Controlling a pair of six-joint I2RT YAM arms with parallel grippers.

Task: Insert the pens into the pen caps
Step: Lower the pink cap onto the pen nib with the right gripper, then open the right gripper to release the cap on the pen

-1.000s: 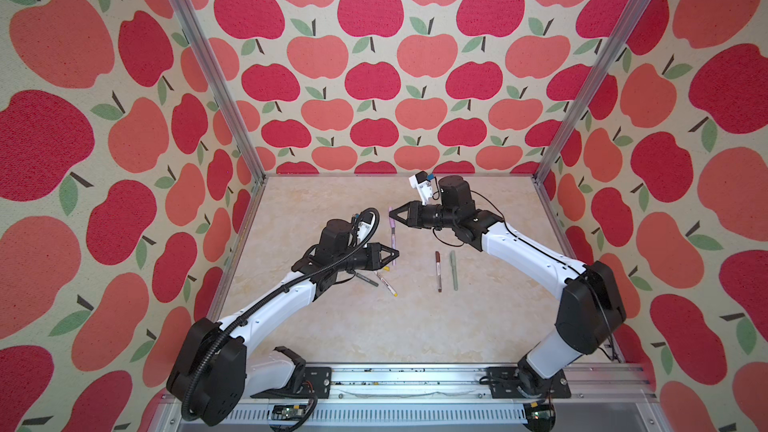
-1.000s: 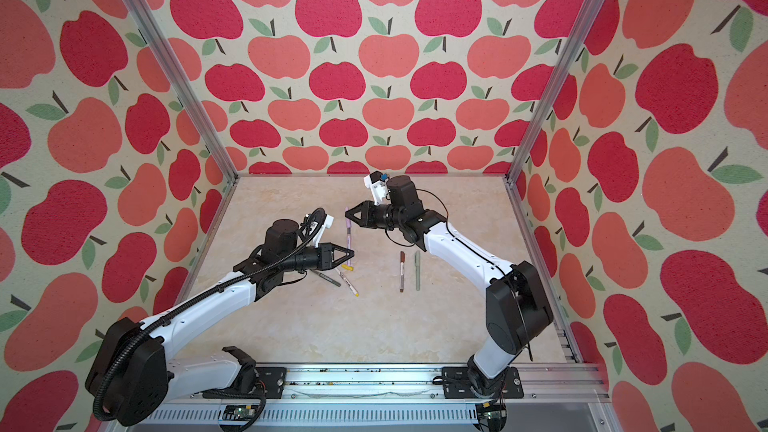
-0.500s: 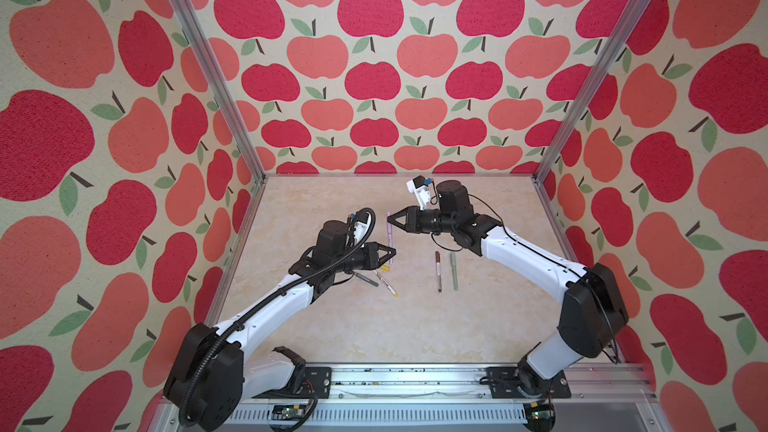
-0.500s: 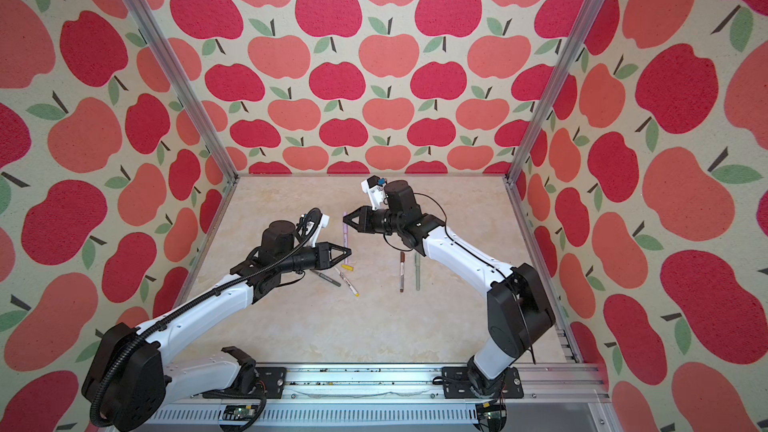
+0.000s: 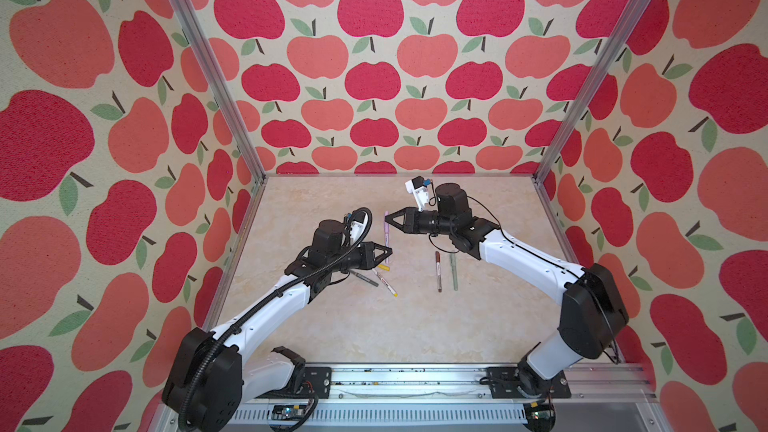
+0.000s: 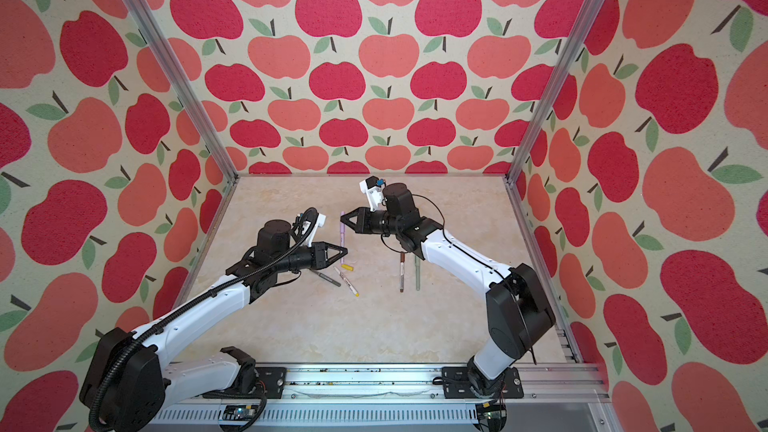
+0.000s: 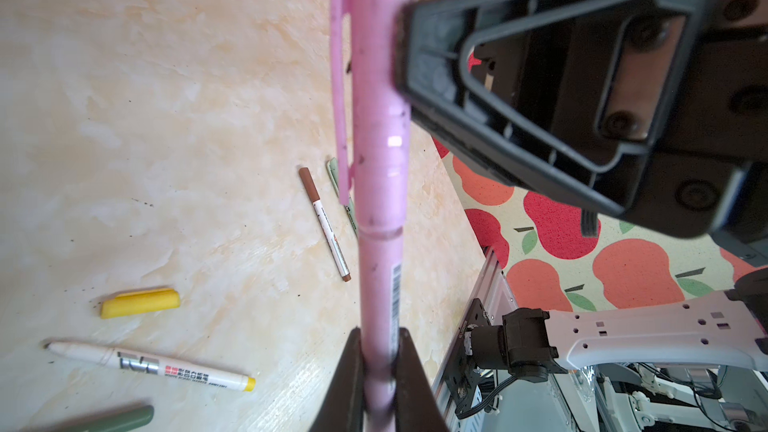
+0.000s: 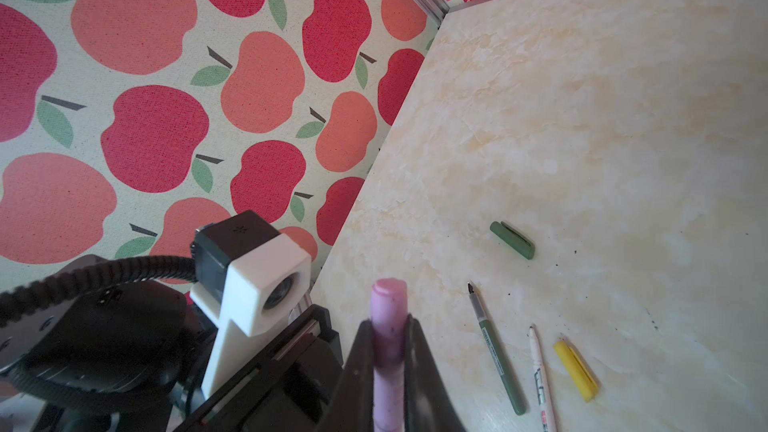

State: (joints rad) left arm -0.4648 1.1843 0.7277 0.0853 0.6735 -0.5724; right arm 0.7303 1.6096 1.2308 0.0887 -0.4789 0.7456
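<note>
A lilac-pink pen (image 7: 380, 284) hangs above the table, held at both ends. My left gripper (image 7: 379, 338) is shut on its barrel. The lilac-pink pen cap (image 7: 374, 76) sits over the pen's other end, and my right gripper (image 8: 388, 322) is shut on that cap (image 8: 389, 301). In both top views the grippers (image 5: 390, 250) (image 5: 387, 222) meet tip to tip at mid-table around the pen (image 6: 342, 238). On the table lie a yellow cap (image 7: 141, 303), a white-and-yellow pen (image 7: 149, 366), a dark green pen (image 8: 496, 351) and a dark green cap (image 8: 512, 240).
A brown-capped pen (image 5: 438, 272) and a sage green pen (image 5: 454, 271) lie side by side under the right arm. Apple-patterned walls (image 5: 374, 76) close in the table on three sides. A metal rail (image 5: 415, 376) runs along the front edge.
Both grippers keep their hold on the lilac-pink pen. The two tips have drawn slightly closer together.
</note>
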